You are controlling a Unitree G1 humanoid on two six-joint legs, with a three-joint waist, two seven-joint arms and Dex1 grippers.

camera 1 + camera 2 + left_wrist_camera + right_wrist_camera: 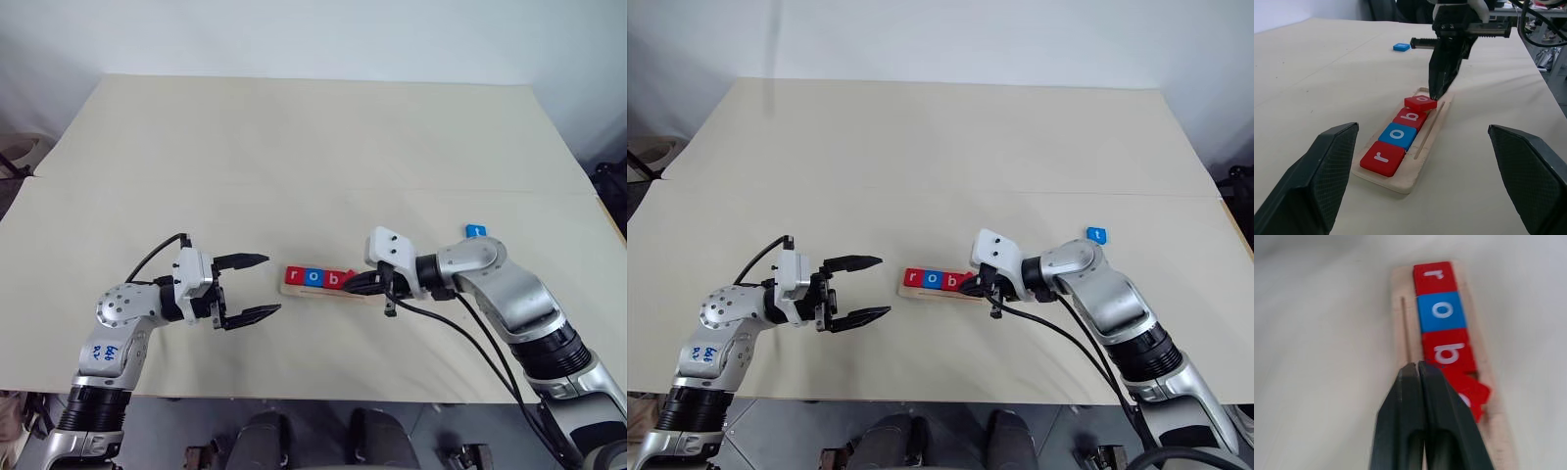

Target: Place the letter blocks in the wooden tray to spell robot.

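The left gripper (257, 288), two black fingers on a white wrist, hangs just left of the long pale wooden tray (1426, 147), jaws spread wide and holding nothing. It points level toward the tray's near end, likely parked there to watch rather than work.

In the tray, from its left end, sit a flat red square block marked r (1383, 157), a blue square block marked o (1398, 135) and a red square block marked b (1411, 117), edge to edge in the slot so the word reads in order. The fourth piece, a red square block with the second o (1421, 103), lies tilted, one edge riding up on the b instead of flat in its place.

The right gripper (1433, 94) comes down over the tray's right half with its fingers pressed together on nothing, tips at that tilted block. Probably it means to push the block flat.

Well right of the tray, the blue square block marked t (475, 231) lies on the beige table (294, 147), awaiting the last place.
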